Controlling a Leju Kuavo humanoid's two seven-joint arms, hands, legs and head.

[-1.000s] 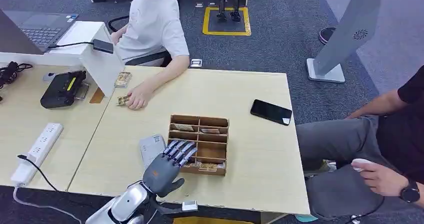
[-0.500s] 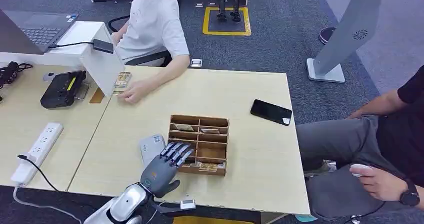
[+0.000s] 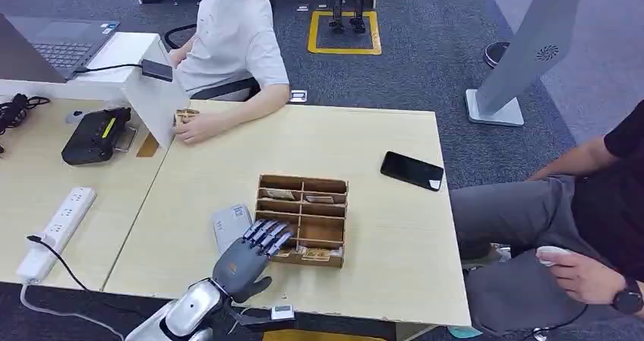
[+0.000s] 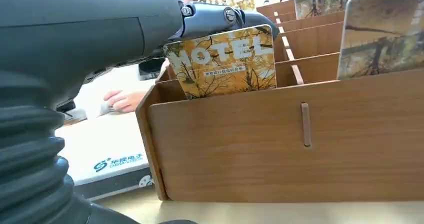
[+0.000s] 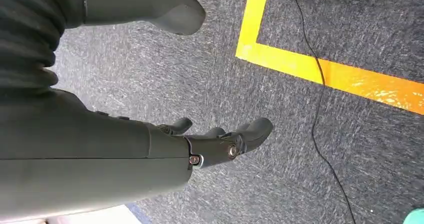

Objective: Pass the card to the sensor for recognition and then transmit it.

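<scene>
The left robot hand (image 3: 244, 259) has its fingers apart over the hotel card (image 4: 222, 62) standing in the near left slot of the wooden organizer (image 3: 304, 219); thin, stiff, probably slick, so pinch its exposed top edge. The right robot hand (image 5: 220, 144) hangs open, holding nothing

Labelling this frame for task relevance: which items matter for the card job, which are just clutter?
Job:
left hand, fingers at the hotel card
wooden card box holding the cards
grey card reader beside the box, probably the sensor

Clutter:
black phone
power strip
black device
laptop
right hand, hanging over the carpet
</scene>
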